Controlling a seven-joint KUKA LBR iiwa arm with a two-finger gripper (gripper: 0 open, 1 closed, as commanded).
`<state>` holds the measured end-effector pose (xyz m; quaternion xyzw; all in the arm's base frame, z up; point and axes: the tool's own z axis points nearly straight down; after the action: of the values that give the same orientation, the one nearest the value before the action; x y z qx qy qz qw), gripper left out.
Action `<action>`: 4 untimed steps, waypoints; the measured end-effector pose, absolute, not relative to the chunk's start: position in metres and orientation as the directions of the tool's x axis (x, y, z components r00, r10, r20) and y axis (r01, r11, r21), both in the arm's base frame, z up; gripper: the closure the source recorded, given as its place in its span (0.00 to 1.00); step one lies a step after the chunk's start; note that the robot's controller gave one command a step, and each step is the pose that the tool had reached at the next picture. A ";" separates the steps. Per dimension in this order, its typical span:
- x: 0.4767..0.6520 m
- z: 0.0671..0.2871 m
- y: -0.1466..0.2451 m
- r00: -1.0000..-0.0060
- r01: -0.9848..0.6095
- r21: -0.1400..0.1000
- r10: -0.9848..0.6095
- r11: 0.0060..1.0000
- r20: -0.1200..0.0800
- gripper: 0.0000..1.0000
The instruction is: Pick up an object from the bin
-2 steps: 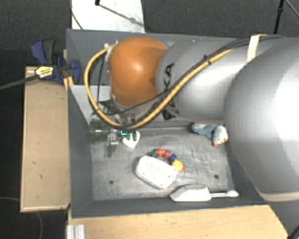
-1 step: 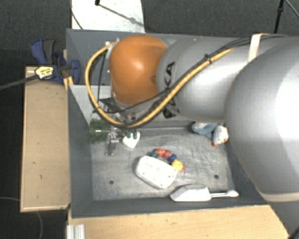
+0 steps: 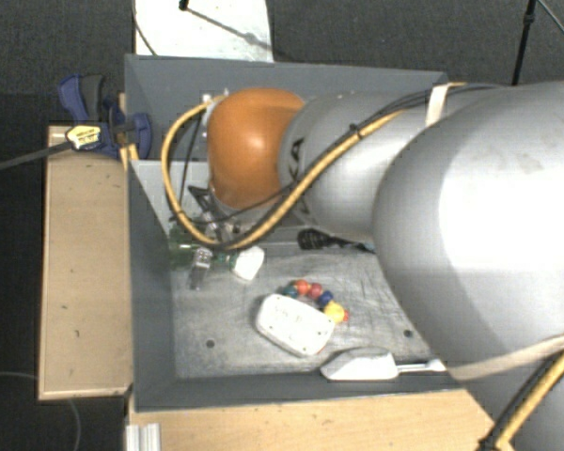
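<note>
Camera view: the arm's orange-capped wrist (image 3: 249,144) hangs low at the bin's (image 3: 155,327) left wall. The jaws are down by a green thing (image 3: 180,249) and a small white block (image 3: 248,264); whether they are open I cannot tell. A white oval case (image 3: 294,325) lies nearer the front edge.

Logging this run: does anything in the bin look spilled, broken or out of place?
Nothing stands out. The pincer sits by a green thing and a white piece; a white case and coloured beads lie loose.
</note>
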<state>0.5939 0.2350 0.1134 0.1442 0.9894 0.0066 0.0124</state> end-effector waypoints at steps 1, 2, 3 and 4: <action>0.589 0.080 0.242 -0.961 0.276 -0.001 0.276 0.961 0.000 0.00; 0.591 0.098 0.247 -0.945 0.327 0.003 0.327 0.945 -0.003 0.00; 0.590 0.081 0.242 -0.961 0.276 0.001 0.276 0.961 -0.001 0.00; 0.596 0.077 0.240 -0.881 0.473 0.006 0.473 0.881 -0.007 1.00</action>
<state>0.5965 0.2400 0.0766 0.2436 0.9699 0.0023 0.0040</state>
